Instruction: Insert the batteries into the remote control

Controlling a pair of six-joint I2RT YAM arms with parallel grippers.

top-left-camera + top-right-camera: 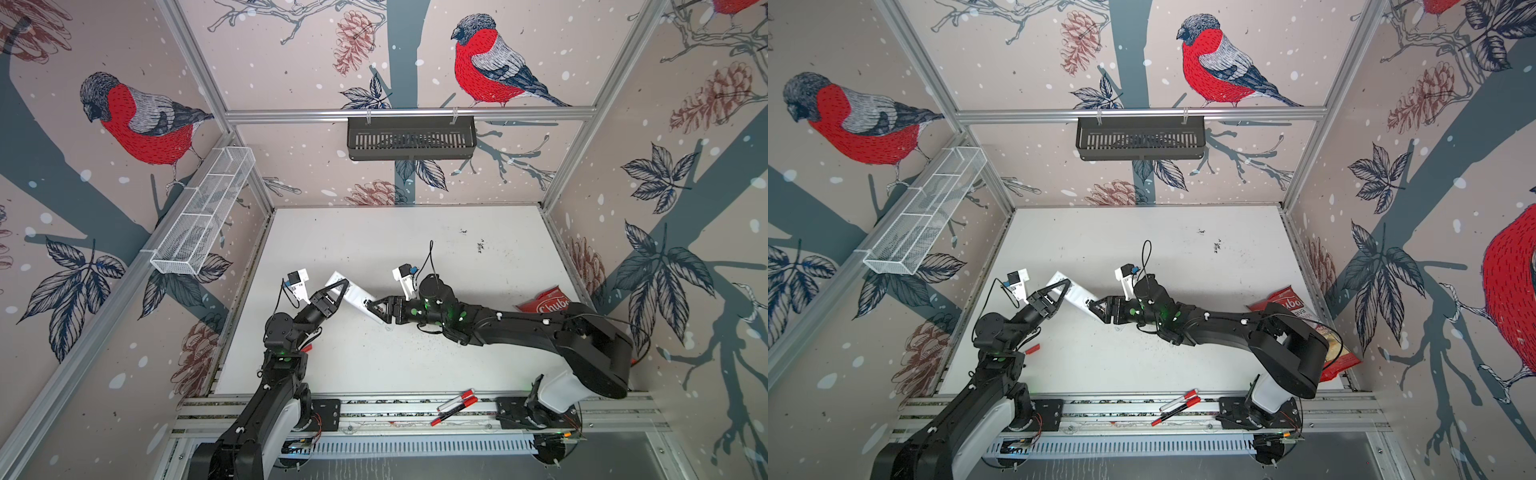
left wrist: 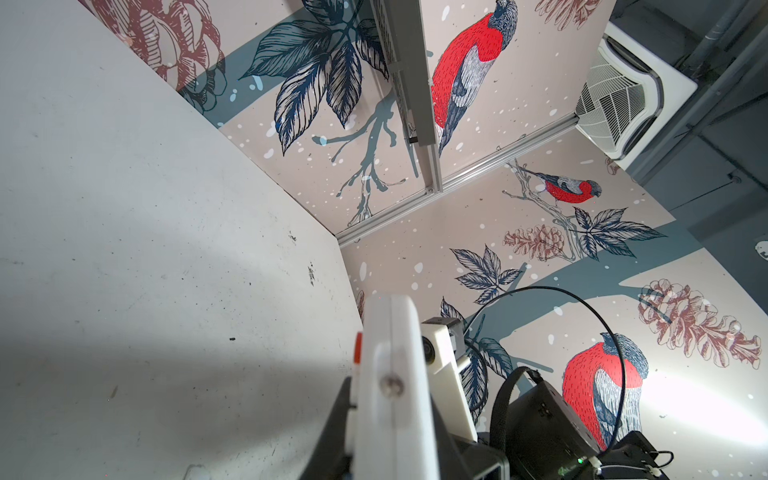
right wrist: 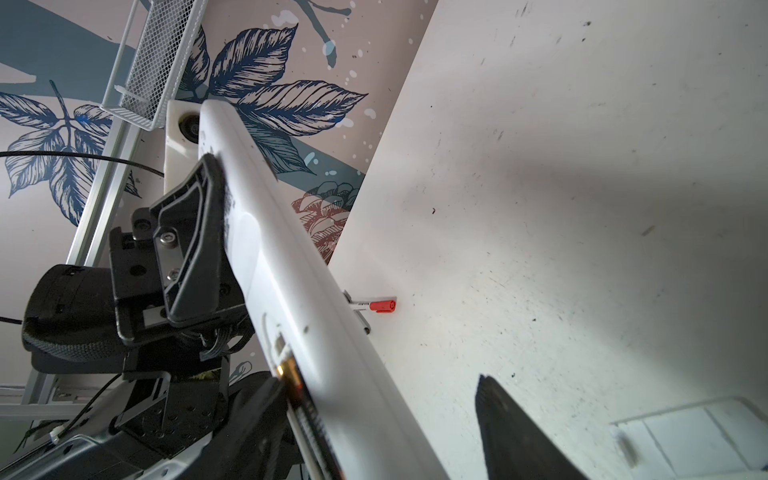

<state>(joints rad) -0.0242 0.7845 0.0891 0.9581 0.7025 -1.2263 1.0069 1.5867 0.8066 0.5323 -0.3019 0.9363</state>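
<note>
- The right end effector (image 3: 378, 382) has its black jaws spread to either side of the lower end of the long slim white plastic remote control (image 3: 291, 270). Its far finger (image 3: 511, 432) stands clear of the casing, so nothing is clamped.
- Beside its other finger, a thin dark cylindrical battery (image 3: 309, 424) with a copper-coloured end lies along the remote control's open bay. I cannot tell whether it is fully seated. The second battery is not visible.
- The left end effector (image 1: 337, 291) is closed on the remote control's upper end, holding it tilted above the scuffed white counter (image 1: 415, 249).
- A flat white panel (image 3: 685, 436), likely the bay cover, lies on the counter near the right end effector.
- The step in hand looks like seating this battery. The next move calls for a gentle press along the bay while the left grip holds the remote control steady. After that, the other cell must be found.
</note>
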